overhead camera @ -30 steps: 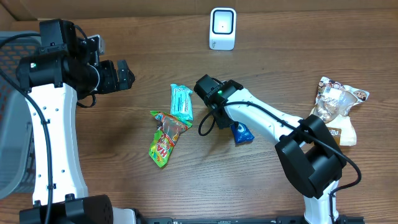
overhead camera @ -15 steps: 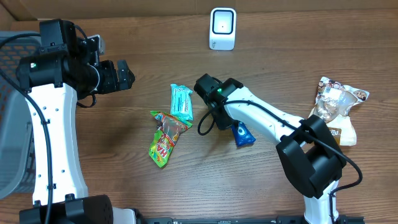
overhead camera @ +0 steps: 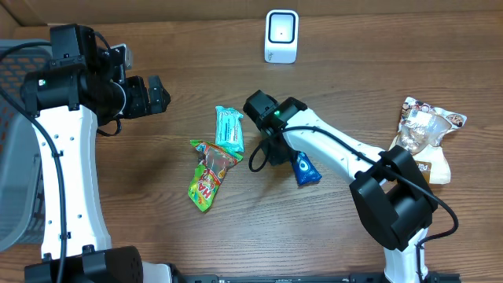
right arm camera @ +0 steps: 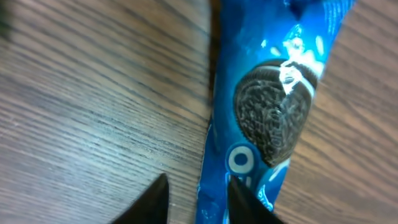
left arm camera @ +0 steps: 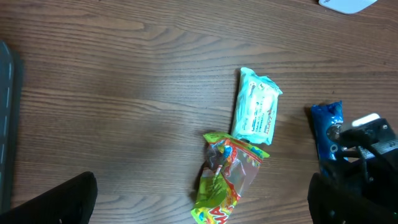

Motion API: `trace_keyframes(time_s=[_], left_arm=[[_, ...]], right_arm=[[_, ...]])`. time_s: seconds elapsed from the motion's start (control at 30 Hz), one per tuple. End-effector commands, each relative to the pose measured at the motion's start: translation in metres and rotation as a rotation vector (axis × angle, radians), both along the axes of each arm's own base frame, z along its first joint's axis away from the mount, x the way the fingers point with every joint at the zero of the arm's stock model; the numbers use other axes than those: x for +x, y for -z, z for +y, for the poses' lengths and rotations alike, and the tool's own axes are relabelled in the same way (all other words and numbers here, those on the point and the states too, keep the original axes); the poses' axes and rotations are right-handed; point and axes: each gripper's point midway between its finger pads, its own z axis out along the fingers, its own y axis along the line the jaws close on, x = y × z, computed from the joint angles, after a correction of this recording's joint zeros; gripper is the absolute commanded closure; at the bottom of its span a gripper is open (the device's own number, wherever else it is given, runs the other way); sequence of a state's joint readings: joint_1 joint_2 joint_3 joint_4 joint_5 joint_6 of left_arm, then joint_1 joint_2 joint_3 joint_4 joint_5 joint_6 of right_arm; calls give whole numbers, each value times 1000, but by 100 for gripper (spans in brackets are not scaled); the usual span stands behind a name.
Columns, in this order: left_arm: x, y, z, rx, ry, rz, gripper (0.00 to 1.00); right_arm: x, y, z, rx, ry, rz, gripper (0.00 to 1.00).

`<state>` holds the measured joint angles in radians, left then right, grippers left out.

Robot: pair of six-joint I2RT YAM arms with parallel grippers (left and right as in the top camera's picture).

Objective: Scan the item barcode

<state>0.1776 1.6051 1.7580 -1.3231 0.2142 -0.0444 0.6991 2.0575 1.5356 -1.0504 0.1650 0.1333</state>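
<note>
A blue Oreo cookie packet (right arm camera: 267, 106) lies flat on the wooden table (overhead camera: 141, 204), seen from overhead (overhead camera: 305, 167) just right of centre. My right gripper (right arm camera: 196, 202) hangs low over its near end, open. One fingertip (right arm camera: 155, 199) is over bare wood, the other fingertip (right arm camera: 242, 202) is over the wrapper, and the packet's left edge lies between them. In the overhead view the right gripper (overhead camera: 277, 146) sits under its own wrist. The white barcode scanner (overhead camera: 281, 36) stands at the back edge. My left gripper (overhead camera: 157, 94) is raised at the left, wide open and empty.
A mint-green packet (overhead camera: 229, 128) and a green and red candy bag (overhead camera: 208, 174) lie left of the blue packet. Two snack bags (overhead camera: 424, 126) rest at the right edge. A grey basket (overhead camera: 16, 141) stands at the far left.
The right gripper's fingers have parted after being shut. Its wrist has crept slightly left. The blue packet stays on the table and the left arm has not moved.
</note>
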Motion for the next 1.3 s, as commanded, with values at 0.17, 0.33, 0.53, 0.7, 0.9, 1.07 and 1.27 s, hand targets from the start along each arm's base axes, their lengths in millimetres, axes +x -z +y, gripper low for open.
trace_keyframes(time_s=[0.17, 0.33, 0.53, 0.7, 0.9, 1.07, 1.27], left_arm=[[-1, 1, -3, -5, 28, -1, 0], [-1, 1, -3, -5, 28, -1, 1], [-1, 1, -3, -5, 28, -1, 1], [-1, 1, -3, -5, 28, -1, 0], [-1, 1, -3, -5, 28, -1, 0], [-1, 1, -3, -5, 28, -1, 0], [-1, 1, -3, -5, 28, -1, 0]], right_arm=[[13, 6, -29, -36, 46, -54, 62], [24, 6, -54, -46, 93, -41, 63], [34, 8, -75, -10, 97, 3, 62], [38, 11, -83, 36, 101, 26, 69], [33, 26, -97, 10, 109, 31, 65], [29, 36, -103, -12, 111, 28, 59], [30, 35, -108, -43, 114, 16, 91]])
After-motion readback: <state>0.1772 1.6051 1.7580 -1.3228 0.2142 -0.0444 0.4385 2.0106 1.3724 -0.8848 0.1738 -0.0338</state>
